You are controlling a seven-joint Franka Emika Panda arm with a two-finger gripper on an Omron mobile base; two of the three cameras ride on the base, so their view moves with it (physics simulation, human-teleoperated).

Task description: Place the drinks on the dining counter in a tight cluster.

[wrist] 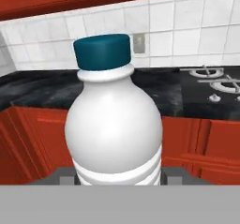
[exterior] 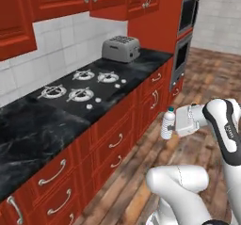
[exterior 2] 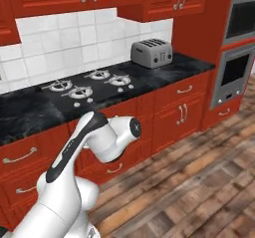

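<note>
Pinching a teal-capped bottle point(exterior: 167, 124), the gripper point(exterior: 175, 125) hangs over wooden floor point(exterior: 197, 92) beside black counter point(exterior: 47, 120).

A black marbled counter point(exterior: 33, 125) on red cabinets runs from lower left toward upper centre of the left base view. A silver toaster point(exterior: 121, 48) stands at its far end, beyond the built-in gas hob point(exterior: 82, 90).

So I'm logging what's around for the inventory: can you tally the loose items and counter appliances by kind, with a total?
Bottles: 1, the teal-capped bottle held upright in the hand over the floor
Toasters: 1, the grey toaster on the black counter
Cooktops: 1, the four-burner cooktop set in that counter
Total: 3
</note>
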